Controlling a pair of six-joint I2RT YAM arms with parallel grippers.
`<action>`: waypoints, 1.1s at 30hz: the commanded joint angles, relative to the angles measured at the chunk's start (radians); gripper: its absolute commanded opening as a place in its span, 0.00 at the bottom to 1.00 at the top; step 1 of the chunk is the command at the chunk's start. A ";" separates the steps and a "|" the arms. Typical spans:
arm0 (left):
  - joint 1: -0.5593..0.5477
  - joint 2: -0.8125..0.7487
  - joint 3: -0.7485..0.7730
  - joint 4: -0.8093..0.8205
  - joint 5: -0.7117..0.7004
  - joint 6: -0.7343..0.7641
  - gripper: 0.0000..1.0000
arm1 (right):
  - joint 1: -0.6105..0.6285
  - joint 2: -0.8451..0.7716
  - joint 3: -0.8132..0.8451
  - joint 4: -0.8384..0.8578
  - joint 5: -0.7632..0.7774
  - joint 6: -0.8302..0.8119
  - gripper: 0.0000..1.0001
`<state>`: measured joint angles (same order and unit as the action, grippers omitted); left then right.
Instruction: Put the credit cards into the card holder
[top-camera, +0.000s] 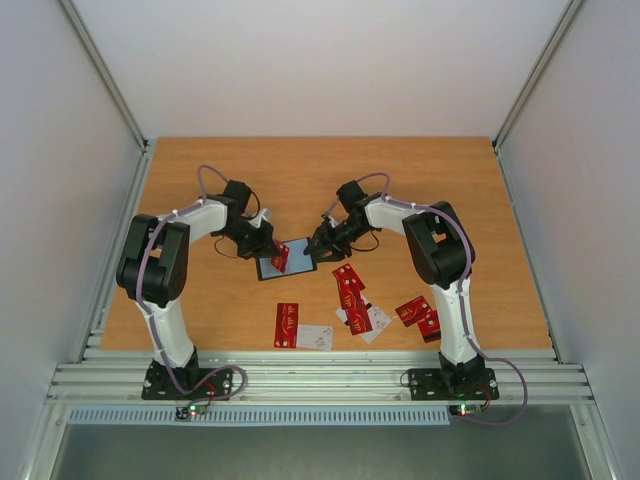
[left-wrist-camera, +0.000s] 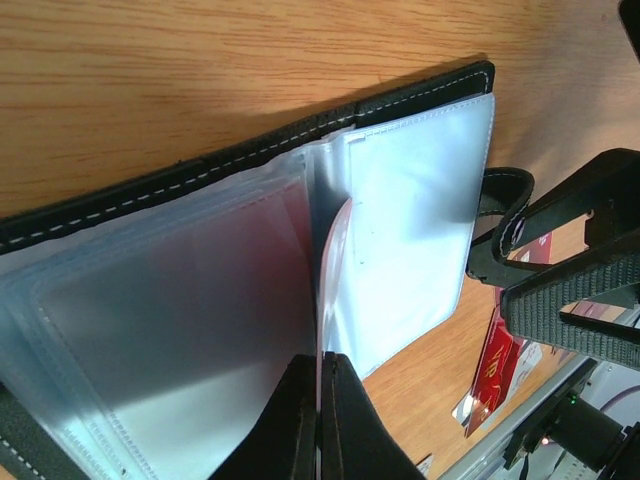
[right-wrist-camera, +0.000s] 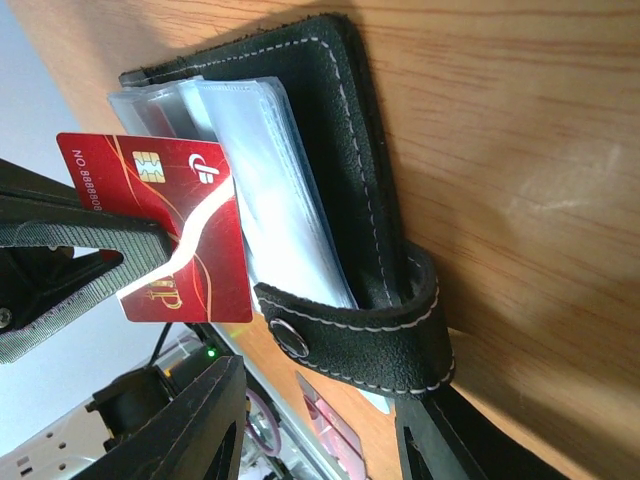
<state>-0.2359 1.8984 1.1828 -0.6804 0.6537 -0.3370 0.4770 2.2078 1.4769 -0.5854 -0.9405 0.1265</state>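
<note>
Red card (right-wrist-camera: 200, 250) pinched in left tool (left-wrist-camera: 320, 365), edge toward holder (right-wrist-camera: 350, 150) next to right tool (right-wrist-camera: 320, 392)

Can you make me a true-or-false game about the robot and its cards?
1. The left hand is pinching a red credit card. True.
2. The card holder is snapped shut. False: it lies open, and its clear pockets show.
3. Every card is already put away. False: several loose credit cards lie on the table.
4. The table is brown wood. True.
</note>
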 joint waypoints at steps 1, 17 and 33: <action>-0.001 -0.004 0.018 -0.015 -0.046 -0.028 0.00 | 0.002 0.022 0.020 -0.016 -0.016 -0.023 0.42; -0.025 0.027 0.055 -0.001 0.013 -0.113 0.00 | 0.001 0.035 0.023 -0.017 -0.024 -0.033 0.42; -0.031 0.030 0.006 0.095 0.104 -0.072 0.00 | 0.002 0.044 0.028 -0.025 -0.029 -0.046 0.42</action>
<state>-0.2607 1.9171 1.1992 -0.6155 0.7265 -0.4595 0.4767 2.2196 1.4822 -0.5926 -0.9657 0.1059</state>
